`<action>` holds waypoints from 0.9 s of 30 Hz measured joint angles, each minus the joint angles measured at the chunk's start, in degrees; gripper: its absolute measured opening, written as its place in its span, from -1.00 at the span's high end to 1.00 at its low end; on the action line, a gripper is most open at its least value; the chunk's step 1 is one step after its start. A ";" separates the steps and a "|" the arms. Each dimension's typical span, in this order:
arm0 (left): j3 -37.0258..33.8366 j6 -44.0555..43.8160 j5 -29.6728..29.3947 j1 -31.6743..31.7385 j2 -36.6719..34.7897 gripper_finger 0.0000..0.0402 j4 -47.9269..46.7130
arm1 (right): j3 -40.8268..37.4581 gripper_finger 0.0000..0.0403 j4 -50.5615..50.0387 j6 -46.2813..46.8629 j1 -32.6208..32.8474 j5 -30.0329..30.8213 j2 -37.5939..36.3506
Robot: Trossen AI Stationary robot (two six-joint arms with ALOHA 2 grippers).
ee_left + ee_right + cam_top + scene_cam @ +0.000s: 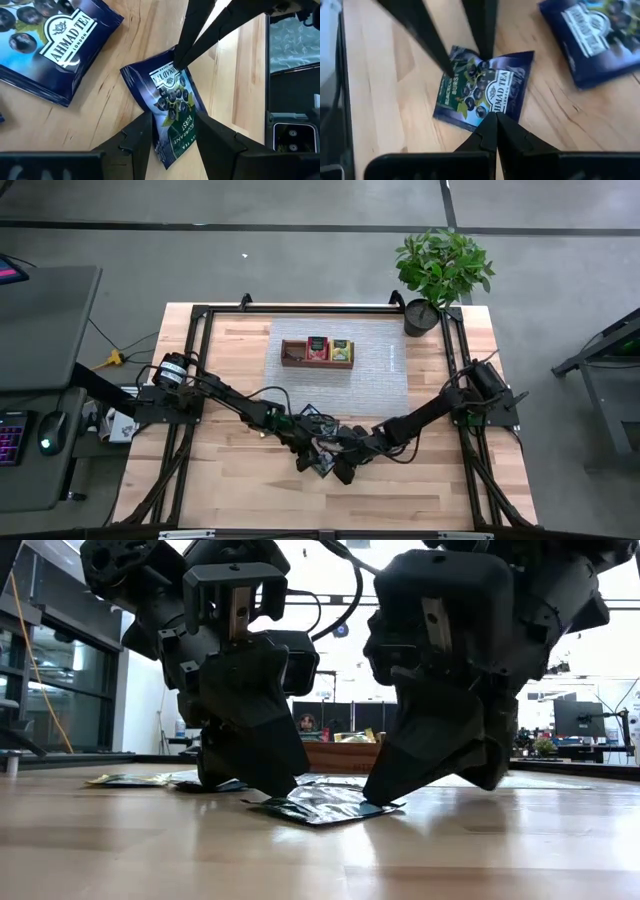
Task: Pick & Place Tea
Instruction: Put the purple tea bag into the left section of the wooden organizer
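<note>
Both claws are down on the same little dark blue tea packet (172, 112), which lies flat on the wooden surface (440, 490) near the front middle. You can read "AHMAD TEA LONDON" on it plus "BURST" and most of "CURRANT", with a picture of dark berries.

The left claw (172, 142) has its two fingers spread on either side of one end of the packet, close against its edges, but I can't tell if it's really squeezing it or just bracketing it. The right claw (495, 131) is clenched tight, fingers pressed together into one point, and that tip sits on the opposite edge of the packet, pinning it rather than holding anything.

Just beside it is a second dark blue packet (52, 42) with the same "AHMAD TEA LONDON" logo and berry art, lying flat. It looks like it's stacked on another one, since there's a second edge underneath.

In the low view a yellow-green packet (125, 779) lies on the surface to the left behind the arms, though the arms block most of that area.

Farther back in the middle sits the brown wooden tray (292, 358) with a red packet (317, 349) and a yellow-green one (341, 350) standing in it. A potted plant (440, 270) is at the far right corner.
</note>
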 joint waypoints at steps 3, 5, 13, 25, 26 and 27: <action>0.00 -0.02 -0.20 0.00 0.00 0.28 0.02 | -0.02 1.00 -0.12 5.51 1.40 3.07 0.04; 0.00 -0.02 -0.36 0.00 0.00 0.28 0.02 | -0.09 1.00 -0.39 9.55 2.56 5.07 0.04; 0.00 0.46 -1.49 1.94 0.02 0.28 0.15 | -0.09 1.00 -2.65 17.13 5.93 10.85 0.07; 0.07 -0.51 0.02 1.13 -0.02 0.28 -0.52 | -0.13 1.00 -2.77 17.24 3.73 13.17 0.09; 0.07 -0.83 0.22 1.04 -0.02 0.28 -0.49 | -0.13 1.00 -2.66 17.22 3.40 13.24 0.09; 0.07 -1.18 0.28 0.74 -0.02 0.28 -0.35 | -0.13 1.00 -2.46 17.11 3.06 13.22 0.11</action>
